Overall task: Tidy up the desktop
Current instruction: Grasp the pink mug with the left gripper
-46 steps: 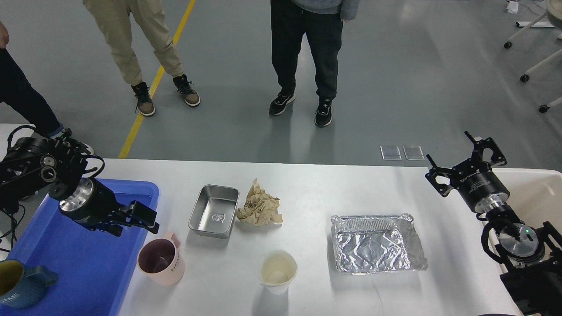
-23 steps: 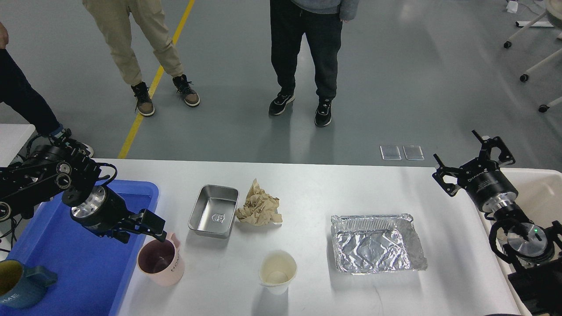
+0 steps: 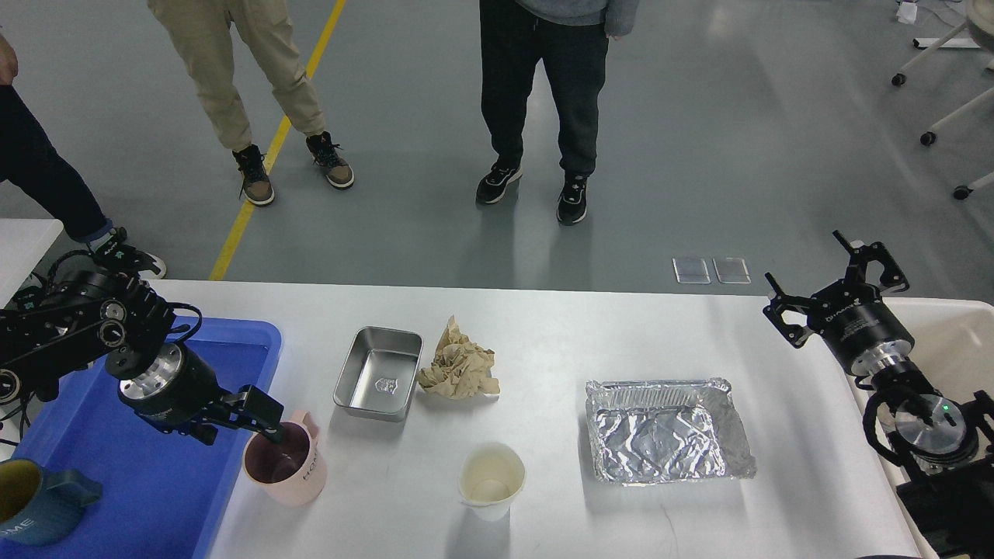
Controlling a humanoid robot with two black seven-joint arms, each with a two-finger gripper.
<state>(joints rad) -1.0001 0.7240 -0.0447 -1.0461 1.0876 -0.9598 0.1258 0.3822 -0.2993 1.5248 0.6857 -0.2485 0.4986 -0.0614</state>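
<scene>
The white desktop carries a pink mug, a steel tray, crumpled brown paper, a paper cup and a foil tray. My left gripper is open. It sits low at the pink mug's far-left rim, with one finger over the mug's mouth. I cannot tell whether it touches the mug. My right gripper is open and empty. It is held above the desktop's far right corner, well away from the items.
A blue plastic tray at the left edge holds a dark blue mug. A beige bin stands beyond the right edge. Three people stand on the floor behind the desktop.
My left gripper has moved right and down from over the blue tray to the pink mug's rim. My right gripper has shifted slightly right and back.
</scene>
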